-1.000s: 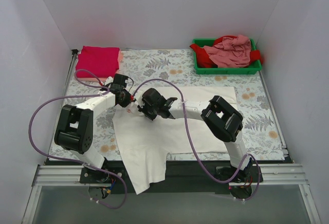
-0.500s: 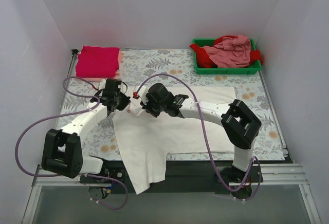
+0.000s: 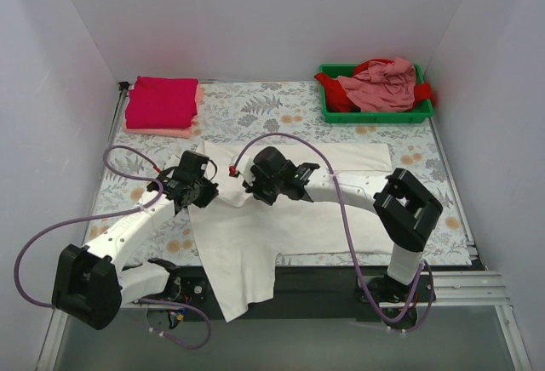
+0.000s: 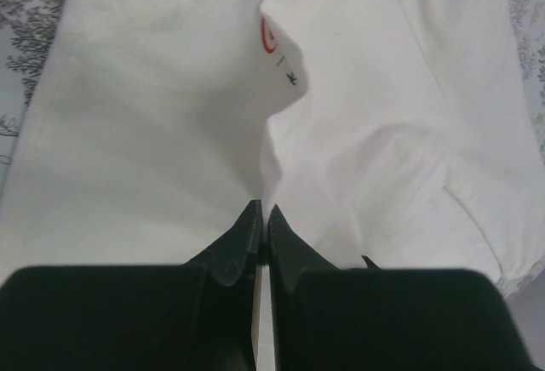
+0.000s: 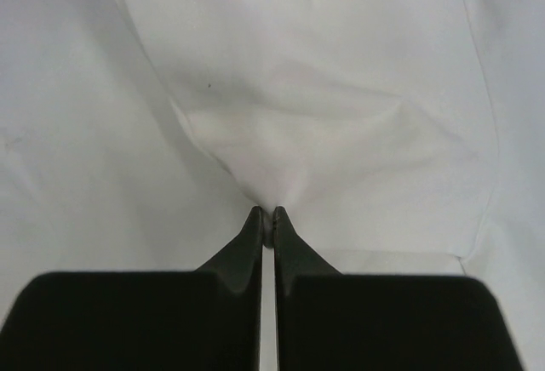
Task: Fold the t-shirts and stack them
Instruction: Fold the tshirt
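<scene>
A white t-shirt point(image 3: 289, 218) lies spread across the middle of the table, one part hanging over the near edge. My left gripper point(image 3: 207, 191) is shut on a pinch of its cloth at its left side; in the left wrist view point(image 4: 263, 211) a bit of red print point(image 4: 269, 35) shows on a raised fold. My right gripper point(image 3: 249, 185) is shut on the white cloth close beside it, seen pinched in the right wrist view point(image 5: 266, 214). A folded crimson shirt point(image 3: 162, 101) sits on a pale pink one at the back left.
A green tray point(image 3: 341, 112) at the back right holds crumpled pink point(image 3: 385, 86) and red shirts. The floral table cover point(image 3: 255, 107) shows around the cloth. White walls close in three sides. Purple cables loop off both arms.
Both grippers rose a little, lifting the white shirt's upper left edge with them. The left arm's base link swung out to the left.
</scene>
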Controlling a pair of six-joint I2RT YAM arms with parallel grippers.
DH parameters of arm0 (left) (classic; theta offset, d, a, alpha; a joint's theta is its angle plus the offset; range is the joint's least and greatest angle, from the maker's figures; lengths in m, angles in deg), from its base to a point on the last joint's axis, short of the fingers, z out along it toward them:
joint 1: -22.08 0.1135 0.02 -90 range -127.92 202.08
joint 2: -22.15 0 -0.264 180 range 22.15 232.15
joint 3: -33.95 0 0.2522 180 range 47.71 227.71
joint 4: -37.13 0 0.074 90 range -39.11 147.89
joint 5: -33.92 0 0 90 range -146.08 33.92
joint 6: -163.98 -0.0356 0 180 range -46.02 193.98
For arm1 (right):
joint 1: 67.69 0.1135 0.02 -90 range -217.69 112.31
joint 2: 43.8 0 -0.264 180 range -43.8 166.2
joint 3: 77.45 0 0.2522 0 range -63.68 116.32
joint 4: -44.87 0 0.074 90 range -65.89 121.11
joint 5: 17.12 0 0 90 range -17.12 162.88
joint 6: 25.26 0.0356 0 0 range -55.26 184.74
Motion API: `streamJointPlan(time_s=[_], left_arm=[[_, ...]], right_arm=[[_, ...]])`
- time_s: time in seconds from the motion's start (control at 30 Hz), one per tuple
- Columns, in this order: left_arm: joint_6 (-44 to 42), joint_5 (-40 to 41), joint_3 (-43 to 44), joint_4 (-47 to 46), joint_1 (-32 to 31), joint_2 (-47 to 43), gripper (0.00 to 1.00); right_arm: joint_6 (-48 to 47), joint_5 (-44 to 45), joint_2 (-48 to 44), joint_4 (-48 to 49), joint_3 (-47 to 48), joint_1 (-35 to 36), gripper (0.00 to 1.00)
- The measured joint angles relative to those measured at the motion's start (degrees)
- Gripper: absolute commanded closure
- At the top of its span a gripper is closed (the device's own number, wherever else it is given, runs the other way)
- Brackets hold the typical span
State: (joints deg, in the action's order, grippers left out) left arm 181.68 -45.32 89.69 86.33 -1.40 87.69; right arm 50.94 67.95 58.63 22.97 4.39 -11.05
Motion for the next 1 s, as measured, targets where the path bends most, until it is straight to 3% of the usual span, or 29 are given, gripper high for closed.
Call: streamJointPlan(time_s=[0.2,0.3,0.37,0.4,0.47,0.5,0.57,0.6,0.83,1.0], left_arm=[[2.58,1.75,-3.65,3.85,0.0,-1.03,1.0],[3.21,1.73,-4.66,5.2,-0.02,-1.01,0.98],[3.37,1.7,-4.76,5.84,-0.09,-1.14,0.86],[3.37,1.68,-4.79,6.32,-0.17,-1.46,0.69],[2.89,1.49,-4.98,7.28,-0.22,-2.86,0.32],[2.69,1.25,-5.03,7.76,-0.22,-3.61,0.2],[2.49,0.7,-5.09,8.83,-0.22,-5.51,0.13],[2.49,0.57,-5.09,9.4,-0.22,-6.38,0.13],[0.15,0.76,-3.56,10.38,-0.22,-7.58,0.11],[-3.87,0.17,3.43,4.2,-0.22,2.86,0.09]], right_arm=[[0.09,-1.7,-0.81,-0.81,-1.62,0.0,0.95],[0.42,-1.97,-1.09,-0.83,-3.1,0.0,0.83],[0.85,-2.14,-1.73,-0.96,-4.66,0.0,0.71],[1.14,-2.1,-2.12,-1.05,-5.33,0.0,0.51],[1.9,-1.84,-2.78,-1.38,-6.43,0.0,0.44],[2.05,-1.6,-3.21,-1.49,-6.97,0.0,0.36],[2.71,-0.81,-4.24,-1.73,-7.8,0.0,0.22],[3.21,-0.11,-4.98,-1.97,-8.26,0.0,0.02],[8.13,7.21,-12.63,-2.32,-9.7,-1.29,0.02],[16.72,6.58,-17.42,0.13,-11.8,-14.29,0.02]])
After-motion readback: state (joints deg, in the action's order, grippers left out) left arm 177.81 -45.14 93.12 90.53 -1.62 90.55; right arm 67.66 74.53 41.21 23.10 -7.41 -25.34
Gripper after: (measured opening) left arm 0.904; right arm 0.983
